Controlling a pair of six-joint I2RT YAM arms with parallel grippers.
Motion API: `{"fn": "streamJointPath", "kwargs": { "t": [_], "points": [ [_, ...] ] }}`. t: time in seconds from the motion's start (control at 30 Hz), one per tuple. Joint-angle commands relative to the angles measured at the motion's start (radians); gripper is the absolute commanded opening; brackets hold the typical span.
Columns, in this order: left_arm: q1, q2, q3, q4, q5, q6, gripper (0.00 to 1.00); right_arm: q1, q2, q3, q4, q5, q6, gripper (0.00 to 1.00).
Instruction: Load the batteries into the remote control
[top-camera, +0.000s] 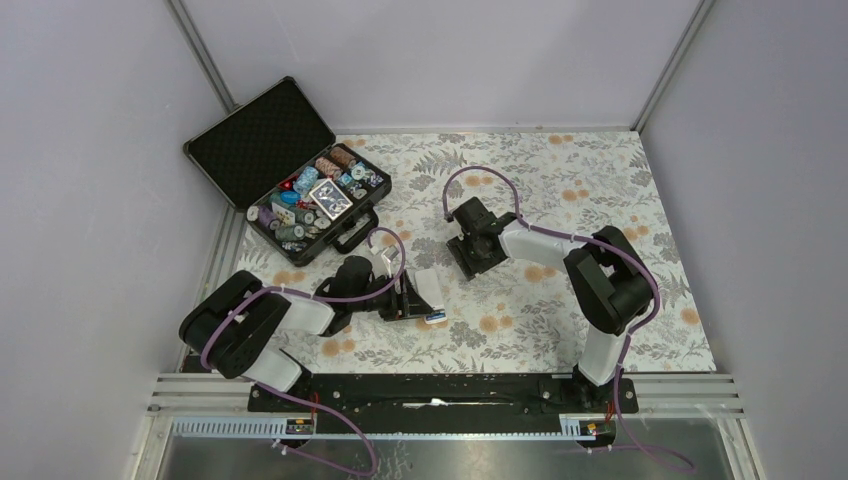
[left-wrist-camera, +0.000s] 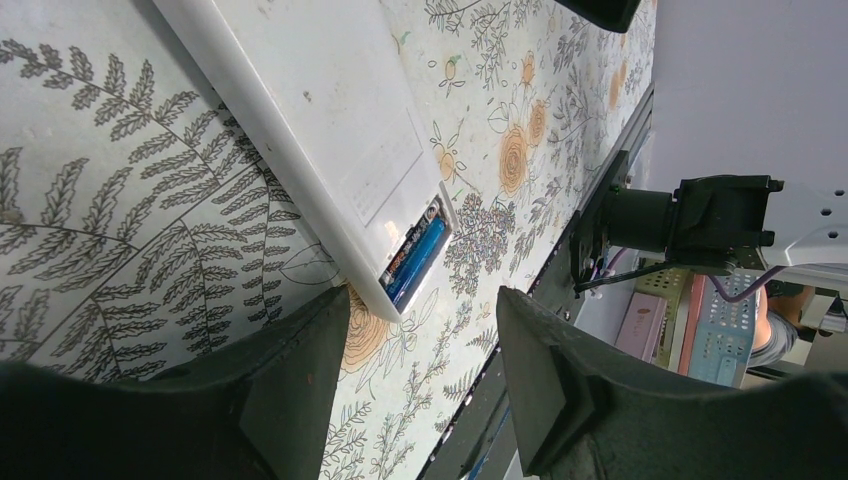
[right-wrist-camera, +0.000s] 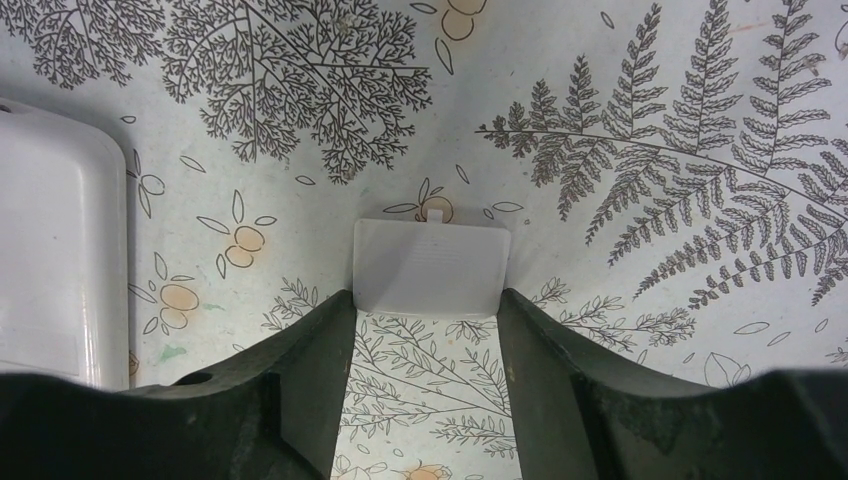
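The white remote control lies back up on the flowered cloth, its battery bay uncovered. In the left wrist view the remote's plain back fills the top, and a blue battery and a dark reddish battery lie side by side in the bay. My left gripper is open just beyond that end and holds nothing. My right gripper has its fingertips against both side edges of the white battery cover, which lies flat on the cloth. The remote's other end is to its left.
An open black case with spools of thread stands at the back left. Both arms reach over the middle of the flowered cloth. The black base rail runs along the near edge.
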Motion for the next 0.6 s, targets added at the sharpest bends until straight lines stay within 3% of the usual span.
{"fn": "streamJointPath", "kwargs": {
  "t": [0.0,0.57],
  "points": [
    [-0.003,0.020,0.008,0.001,0.008,0.008,0.62,0.014,0.050,0.006,-0.063,-0.014,0.017,0.61],
    [-0.003,0.020,0.007,0.003,0.007,0.007,0.62,0.015,0.066,0.005,-0.044,-0.032,0.073,0.65]
  ]
}}
